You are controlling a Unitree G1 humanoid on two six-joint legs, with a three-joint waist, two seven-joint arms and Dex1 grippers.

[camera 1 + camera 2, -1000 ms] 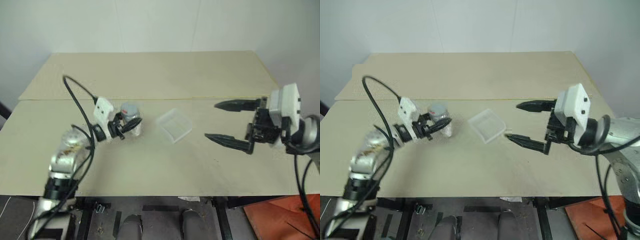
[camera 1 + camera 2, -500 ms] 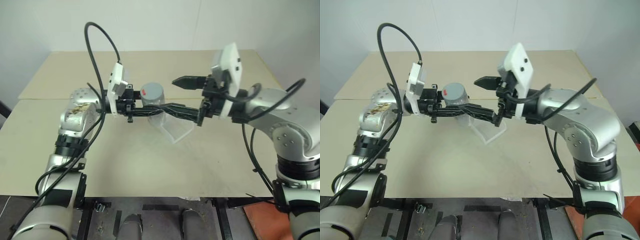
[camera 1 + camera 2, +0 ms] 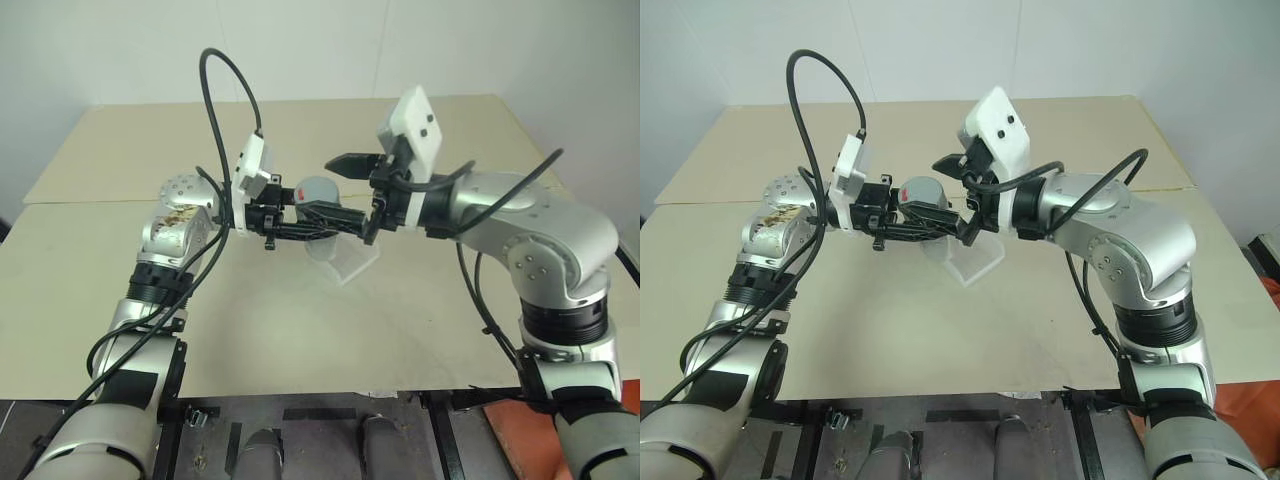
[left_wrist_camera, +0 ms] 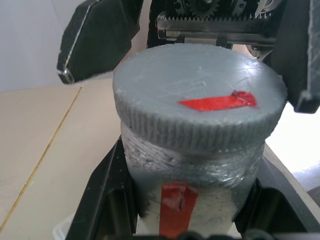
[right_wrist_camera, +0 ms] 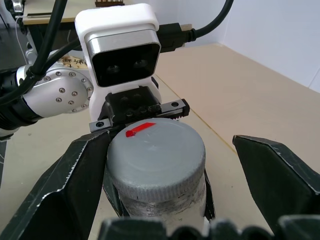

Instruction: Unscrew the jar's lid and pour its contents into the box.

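One jar [image 4: 192, 192] is held raised above the table [image 3: 300, 320], clamped by the left gripper [image 3: 300, 222]. Its grey lid [image 5: 156, 160] is faced toward the right gripper [image 5: 160, 200], whose fingers are spread wide on either side of it, untouching. Box [image 3: 352, 262] sits just below.

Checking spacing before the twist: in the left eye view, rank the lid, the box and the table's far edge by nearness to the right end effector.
1. The lid, between the right end effector fingers.
2. The box, just below on the table.
3. The table's far edge, well behind.
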